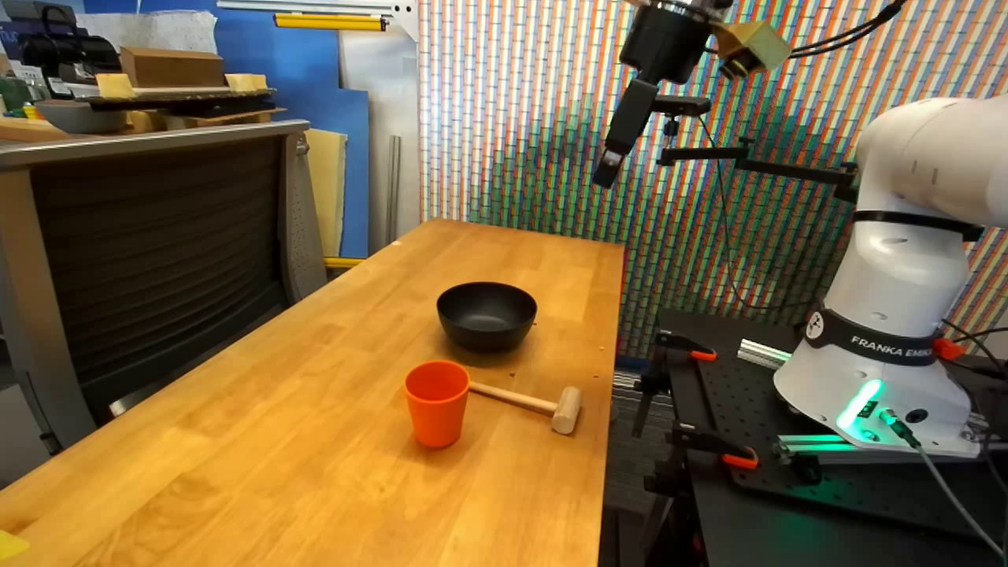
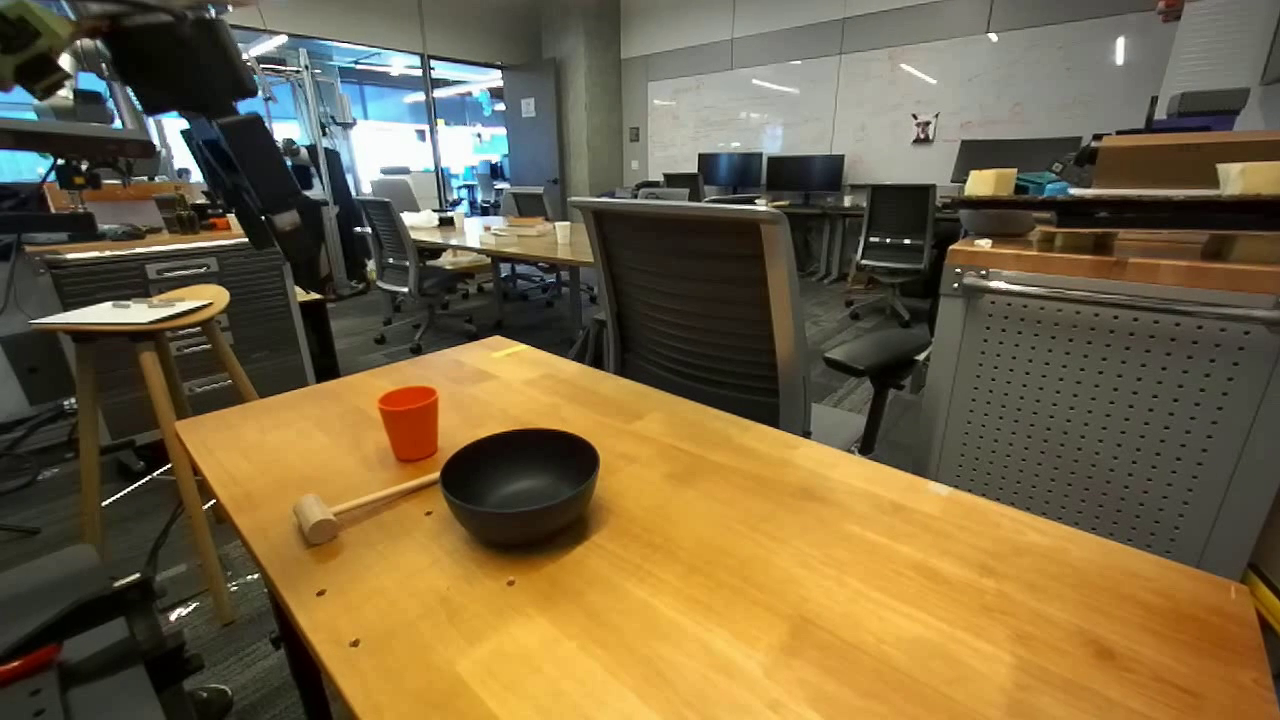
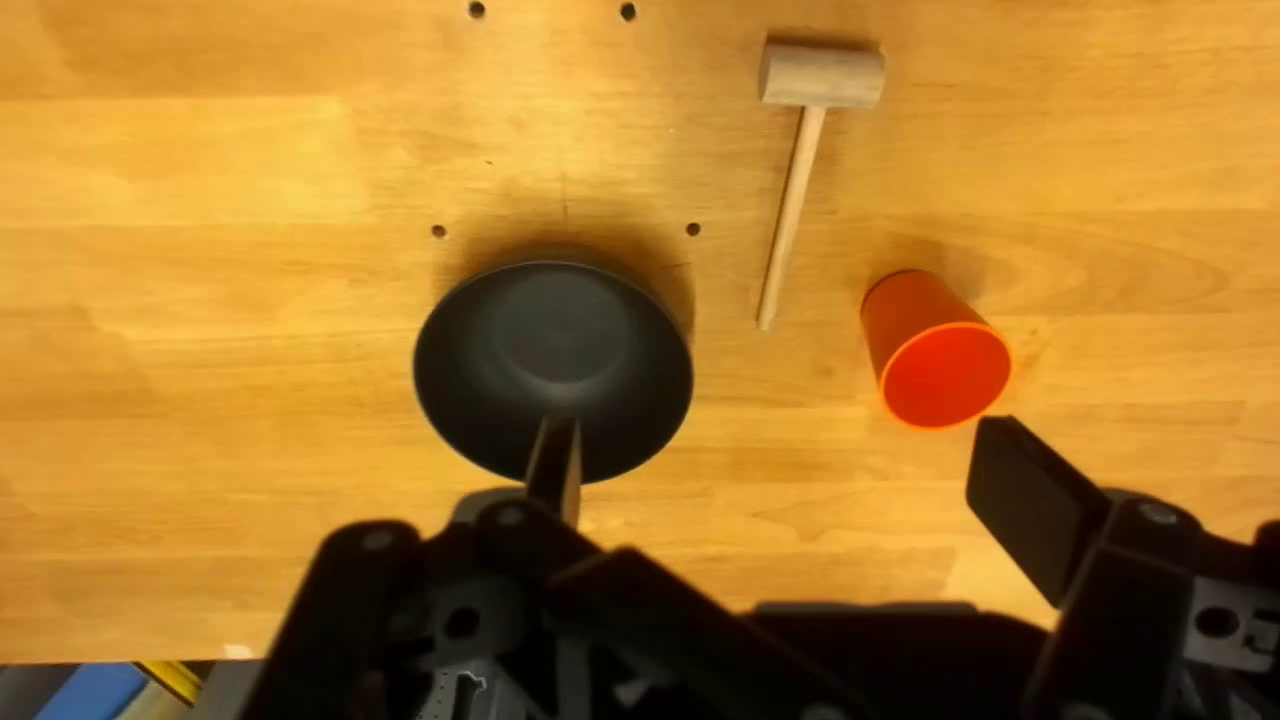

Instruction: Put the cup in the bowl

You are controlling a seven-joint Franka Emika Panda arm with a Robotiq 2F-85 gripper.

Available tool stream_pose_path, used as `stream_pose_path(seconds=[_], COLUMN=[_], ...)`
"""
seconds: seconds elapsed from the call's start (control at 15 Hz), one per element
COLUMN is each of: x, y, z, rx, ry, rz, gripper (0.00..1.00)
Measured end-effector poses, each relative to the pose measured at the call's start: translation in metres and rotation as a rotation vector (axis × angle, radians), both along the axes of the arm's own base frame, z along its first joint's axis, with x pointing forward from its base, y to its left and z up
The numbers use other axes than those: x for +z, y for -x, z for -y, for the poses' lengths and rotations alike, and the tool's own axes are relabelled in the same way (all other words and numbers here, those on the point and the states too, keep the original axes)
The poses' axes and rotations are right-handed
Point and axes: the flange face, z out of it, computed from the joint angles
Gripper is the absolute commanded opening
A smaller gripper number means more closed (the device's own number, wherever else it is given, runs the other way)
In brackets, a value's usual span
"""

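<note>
The orange-red cup (image 1: 438, 405) stands upright on the wooden table in both exterior views (image 2: 410, 425), mouth up. In the wrist view the cup (image 3: 935, 355) is at the right. The black bowl (image 1: 487, 319) sits upright near the cup, also in both exterior views (image 2: 520, 490). In the wrist view the bowl (image 3: 550, 365) is left of centre, with a finger overlapping its lower rim in the picture. Nothing shows inside the bowl. My gripper (image 3: 780, 440) is open with nothing between its fingers. In an exterior view the gripper (image 1: 608, 169) hangs high above the table, apart from both things.
A light wooden mallet (image 3: 822, 78) lies on the table (image 1: 315, 441) between the bowl and the cup, its handle end near both. A dark office chair (image 1: 173, 260) stands along one table edge. The robot's base (image 1: 874, 394) stands beyond the opposite edge.
</note>
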Motion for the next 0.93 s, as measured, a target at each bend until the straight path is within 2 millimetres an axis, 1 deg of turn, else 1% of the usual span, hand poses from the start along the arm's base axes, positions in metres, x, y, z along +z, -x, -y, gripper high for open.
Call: stream_pose_path(seconds=[0.13,0.27,0.47,0.6,0.73,0.8,0.93], x=[-0.025,-0.053,-0.097,-0.127,-0.151,-0.16,-0.172], y=[-0.015,-0.028,-0.046,-0.058,-0.073,-0.083,-0.105], z=[-0.034,-0.064,-0.098,-0.112,-0.116,-0.116,-0.115], rx=[0.043,0.083,0.136,0.171,0.196,0.204,0.216], ry=[0.003,-0.001,-0.007,0.005,0.025,0.039,0.065], rz=[0.016,0.024,0.015,-0.004,-0.021,-0.025,-0.019], gripper=[1.0,1.0,1.0,1.0,1.0,1.0,1.0])
